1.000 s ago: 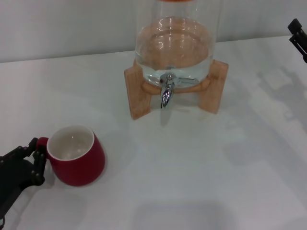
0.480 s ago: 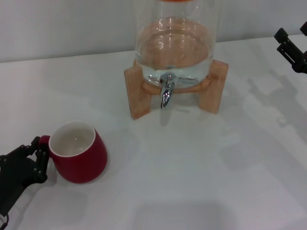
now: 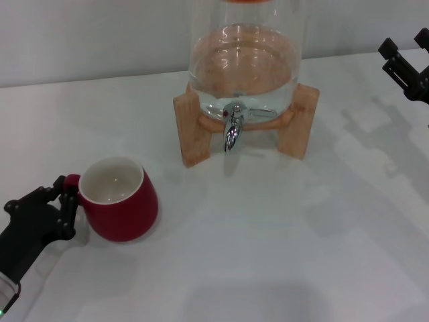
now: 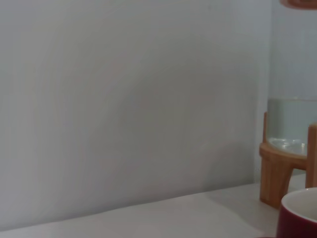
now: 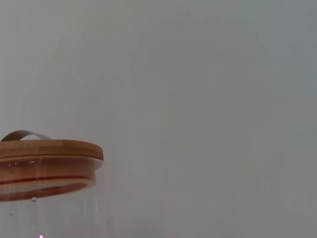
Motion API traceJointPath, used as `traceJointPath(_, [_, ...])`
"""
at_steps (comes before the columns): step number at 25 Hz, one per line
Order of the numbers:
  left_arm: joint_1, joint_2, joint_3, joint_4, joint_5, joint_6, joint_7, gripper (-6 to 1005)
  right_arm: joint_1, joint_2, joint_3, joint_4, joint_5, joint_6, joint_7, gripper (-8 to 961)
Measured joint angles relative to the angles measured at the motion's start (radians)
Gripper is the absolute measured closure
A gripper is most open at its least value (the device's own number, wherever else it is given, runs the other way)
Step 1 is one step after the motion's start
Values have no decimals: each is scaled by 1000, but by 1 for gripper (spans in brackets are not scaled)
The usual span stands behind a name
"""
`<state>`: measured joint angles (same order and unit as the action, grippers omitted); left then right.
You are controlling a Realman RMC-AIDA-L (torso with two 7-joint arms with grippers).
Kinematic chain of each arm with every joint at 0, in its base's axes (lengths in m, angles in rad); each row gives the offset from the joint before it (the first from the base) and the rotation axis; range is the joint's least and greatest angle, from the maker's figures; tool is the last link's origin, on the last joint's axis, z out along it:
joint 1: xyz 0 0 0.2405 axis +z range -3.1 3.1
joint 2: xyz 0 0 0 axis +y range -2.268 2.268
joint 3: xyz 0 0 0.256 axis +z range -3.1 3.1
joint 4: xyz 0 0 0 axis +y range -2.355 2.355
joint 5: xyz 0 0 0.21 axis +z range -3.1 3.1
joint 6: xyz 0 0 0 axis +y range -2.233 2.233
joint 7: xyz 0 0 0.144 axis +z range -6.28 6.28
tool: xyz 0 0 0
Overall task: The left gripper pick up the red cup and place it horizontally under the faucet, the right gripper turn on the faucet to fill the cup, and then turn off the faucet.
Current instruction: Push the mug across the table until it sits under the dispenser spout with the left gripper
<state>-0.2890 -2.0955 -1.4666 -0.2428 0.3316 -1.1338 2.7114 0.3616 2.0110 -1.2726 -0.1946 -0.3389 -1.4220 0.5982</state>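
Note:
The red cup (image 3: 124, 215) is at the front left of the white table, tilted a little, white inside showing. My left gripper (image 3: 66, 204) is at its left side, black fingers closed around its handle. A piece of the cup's rim shows in the left wrist view (image 4: 299, 218). The chrome faucet (image 3: 232, 131) points down at the front of the glass dispenser (image 3: 244, 60), well right of and behind the cup. My right gripper (image 3: 404, 41) hangs open and empty at the far right edge, right of the dispenser.
The dispenser holds water and sits on a wooden stand (image 3: 191, 127), also in the left wrist view (image 4: 272, 173). Its wooden lid (image 5: 44, 148) shows in the right wrist view. A grey wall runs behind the white table (image 3: 268, 255).
The left gripper has moved the red cup a little right and toward the dispenser. The right gripper has come further into view from the right edge.

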Motion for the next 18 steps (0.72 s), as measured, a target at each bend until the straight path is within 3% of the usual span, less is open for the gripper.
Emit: traceJointPath(18, [-42, 6, 72, -59, 0, 102, -21, 874, 2, -2, 1, 0, 0, 0, 2, 121])
